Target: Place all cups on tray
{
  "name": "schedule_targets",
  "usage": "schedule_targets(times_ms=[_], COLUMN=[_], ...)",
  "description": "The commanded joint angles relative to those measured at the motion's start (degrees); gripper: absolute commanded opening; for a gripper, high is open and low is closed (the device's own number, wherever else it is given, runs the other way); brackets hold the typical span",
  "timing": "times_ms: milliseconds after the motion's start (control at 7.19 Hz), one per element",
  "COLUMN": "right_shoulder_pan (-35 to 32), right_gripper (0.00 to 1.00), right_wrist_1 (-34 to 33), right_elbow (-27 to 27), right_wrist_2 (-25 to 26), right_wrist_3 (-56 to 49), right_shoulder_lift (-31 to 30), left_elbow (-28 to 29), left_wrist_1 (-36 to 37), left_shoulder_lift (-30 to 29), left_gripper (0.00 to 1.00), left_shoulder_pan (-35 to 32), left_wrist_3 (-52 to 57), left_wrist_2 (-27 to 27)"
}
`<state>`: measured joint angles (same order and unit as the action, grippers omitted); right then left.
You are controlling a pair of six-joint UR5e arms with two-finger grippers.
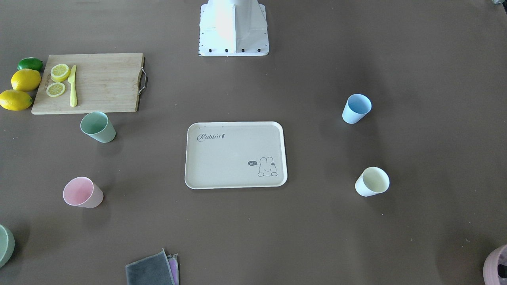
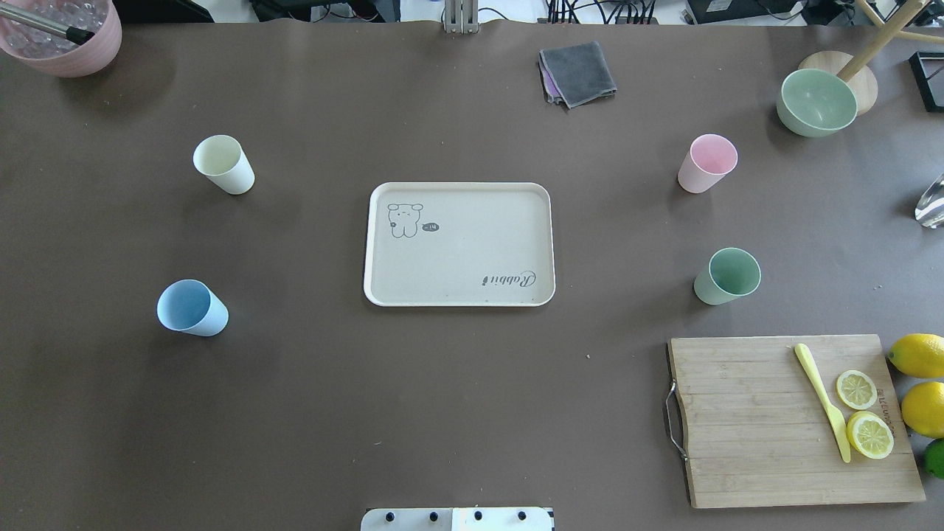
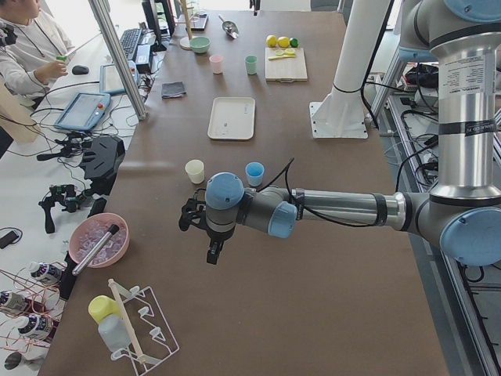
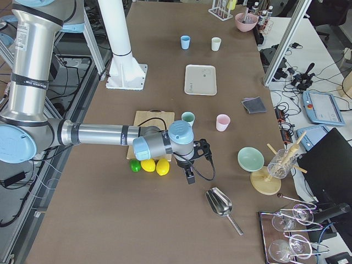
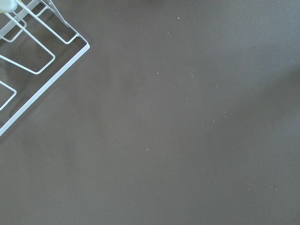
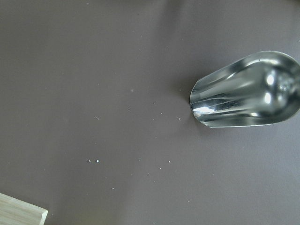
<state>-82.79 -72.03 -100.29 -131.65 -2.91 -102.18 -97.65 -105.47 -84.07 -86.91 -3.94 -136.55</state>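
The cream tray (image 2: 457, 243) with the Rabbit lettering lies empty at the table's middle. All the cups stand upright on the table around it, apart from it. The pale yellow-cream cup (image 2: 223, 164) and light blue cup (image 2: 192, 308) are on the robot's left. The pink cup (image 2: 706, 164) and mint green cup (image 2: 726, 276) are on its right. My left gripper (image 3: 211, 252) hangs beyond the table's left end area, near the wire rack. My right gripper (image 4: 190, 176) hangs past the lemons. I cannot tell if either is open or shut.
A wooden cutting board (image 2: 793, 420) with lemon slices and a yellow knife lies near right, with lemons (image 2: 918, 354) beside it. A green bowl (image 2: 815, 102), a grey cloth (image 2: 579, 72) and a pink bowl (image 2: 66, 33) line the far edge. A metal scoop (image 6: 248, 91) and a wire rack (image 5: 33, 56) sit at the ends.
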Motion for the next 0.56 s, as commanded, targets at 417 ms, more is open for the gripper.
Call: schedule_targets(times_ms=[417], right_shoulder_pan=[0.09], right_gripper=[1.0], right_wrist_1=[-0.13], right_elbow=[0.62], right_wrist_2=[-3.15], right_wrist_3=[0.45], right_shoulder_lift=[0.05], left_elbow=[-1.58], left_wrist_1=[-2.36], left_shoulder_lift=[3.3], left_gripper=[0.98], left_shoulder_pan=[0.17], left_wrist_3=[-0.63], left_wrist_2=[-0.74])
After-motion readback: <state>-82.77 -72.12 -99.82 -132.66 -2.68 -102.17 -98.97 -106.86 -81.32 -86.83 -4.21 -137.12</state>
